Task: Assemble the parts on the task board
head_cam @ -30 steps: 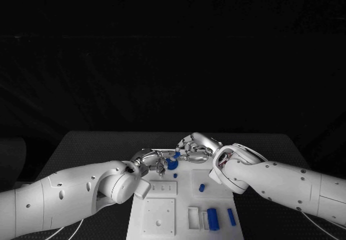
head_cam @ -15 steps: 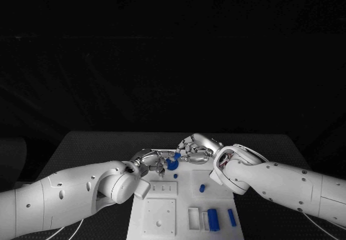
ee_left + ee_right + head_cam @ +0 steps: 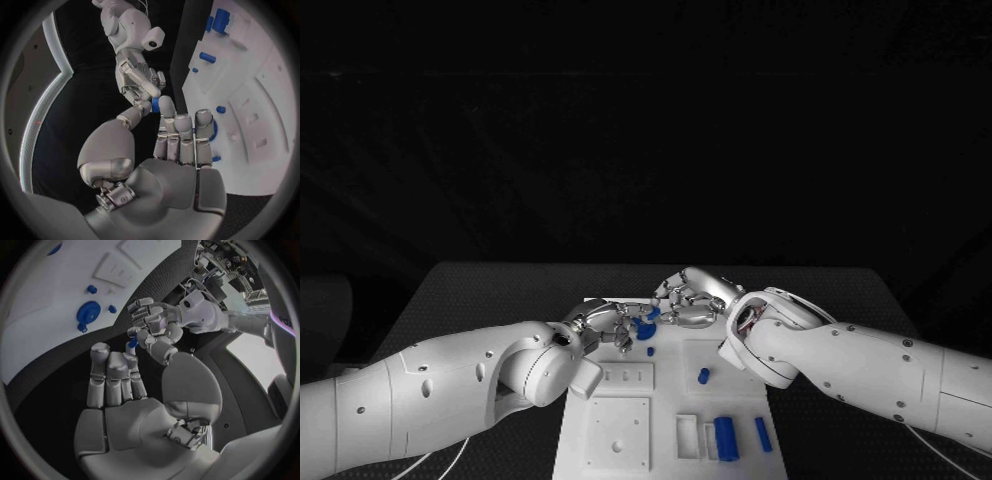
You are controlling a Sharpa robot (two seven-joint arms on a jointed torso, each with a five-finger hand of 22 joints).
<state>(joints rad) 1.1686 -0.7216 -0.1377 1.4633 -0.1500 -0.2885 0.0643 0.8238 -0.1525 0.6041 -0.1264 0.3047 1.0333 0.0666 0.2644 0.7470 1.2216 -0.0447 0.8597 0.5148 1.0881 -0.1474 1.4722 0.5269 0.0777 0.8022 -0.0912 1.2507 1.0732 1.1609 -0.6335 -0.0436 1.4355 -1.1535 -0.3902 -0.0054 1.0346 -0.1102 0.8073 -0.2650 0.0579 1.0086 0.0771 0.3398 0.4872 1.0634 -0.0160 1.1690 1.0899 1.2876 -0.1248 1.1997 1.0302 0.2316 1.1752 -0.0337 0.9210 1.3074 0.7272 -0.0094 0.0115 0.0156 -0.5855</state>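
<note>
Left hand (image 3: 165, 165) beside the task board (image 3: 262, 100); right hand (image 3: 142, 82) opposite.

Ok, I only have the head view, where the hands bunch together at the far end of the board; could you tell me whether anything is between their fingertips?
Observer: Yes, the wrist views show a small blue piece where the fingertips of the left hand and the right hand meet; I cannot tell which hand holds it.
Operator: Thank you. Is either hand touching the round blue disc?
Observer: No, in the right wrist view the round blue disc lies on the task board, clear of both hands.
</note>
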